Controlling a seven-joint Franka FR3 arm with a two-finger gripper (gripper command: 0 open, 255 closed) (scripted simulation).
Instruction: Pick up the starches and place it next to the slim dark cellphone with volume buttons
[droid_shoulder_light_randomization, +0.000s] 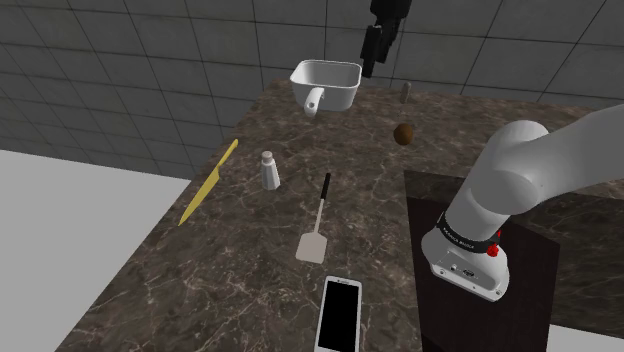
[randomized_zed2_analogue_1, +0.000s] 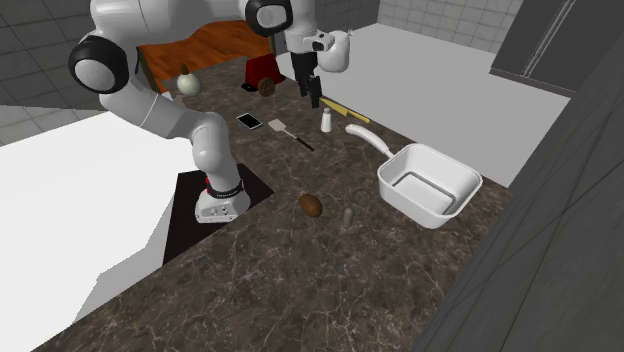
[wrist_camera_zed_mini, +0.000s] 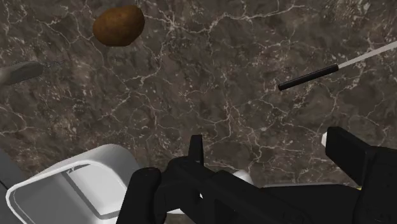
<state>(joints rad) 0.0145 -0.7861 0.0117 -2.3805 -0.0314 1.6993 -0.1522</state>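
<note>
The worktop (droid_shoulder_light_randomization: 240, 262) is dark brown marble with pale veins. A white pan (droid_shoulder_light_randomization: 328, 84) with a short handle stands on it, and everything else is placed from that pan.

The starch is a brown potato (droid_shoulder_light_randomization: 404, 133). It lies on the bare worktop near the pan, on the side towards the stand (droid_shoulder_light_randomization: 480, 300). In the second exterior view it is to the pan's left, and a small grey shaker (randomized_zed2_analogue_1: 347, 217) stands upright between potato and pan. The potato touches neither of them.

The gripper (droid_shoulder_light_randomization: 376, 52) hangs in the air above the worktop, high up beyond the pan's handle and well off the potato. In the wrist view its fingers (wrist_camera_zed_mini: 194, 153) are spread apart, and marble shows in the gap between them. A corner of the pan shows beside them at the lower left, with the potato further out past the pan.

Further from the pan along the worktop lies a spatula (droid_shoulder_light_randomization: 318, 225) with a black handle. Its pale blade points away from the pan. A white shaker (droid_shoulder_light_randomization: 268, 171) stands beside it, and a yellow knife (droid_shoulder_light_randomization: 210, 180) lies flat nearer the worktop's edge. The cellphone (droid_shoulder_light_randomization: 340, 313) has a dark screen in a light frame. It lies flat past the spatula blade, farther from the pan and well apart from the potato.
</note>
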